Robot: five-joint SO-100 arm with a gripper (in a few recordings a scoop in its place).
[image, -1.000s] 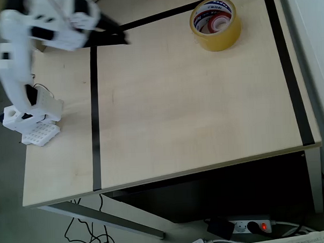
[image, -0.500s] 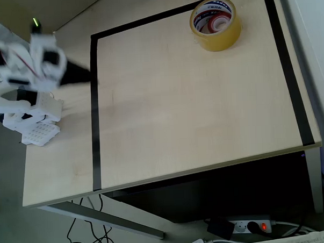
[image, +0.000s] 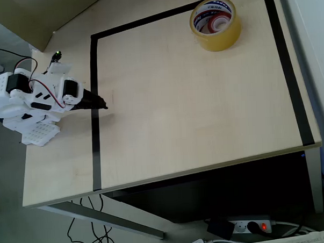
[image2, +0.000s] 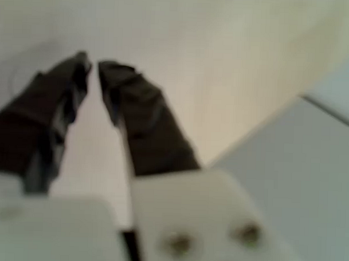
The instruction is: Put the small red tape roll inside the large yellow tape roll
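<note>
The large yellow tape roll (image: 216, 37) lies flat near the table's far right corner in the overhead view. Its white printed core faces up, and the small red tape roll (image: 220, 23) shows as a red ring inside its hole. My gripper (image: 102, 106) is far from both, low over the table's left side, pointing right across the black tape line. In the wrist view my gripper (image2: 93, 67) is blurred. Its two dark fingers (image2: 143, 121) meet at the tips with nothing between them.
Black tape lines (image: 94, 130) frame a rectangle on the pale wooden table (image: 194, 114). My white arm is folded over its base (image: 33, 127) at the table's left edge. The front edge drops to a floor with cables and a power strip (image: 252, 225).
The arm has swung down from its raised pose at the upper left and folded low at the left edge. The gripper now points right over the black line. The rolls have not moved.
</note>
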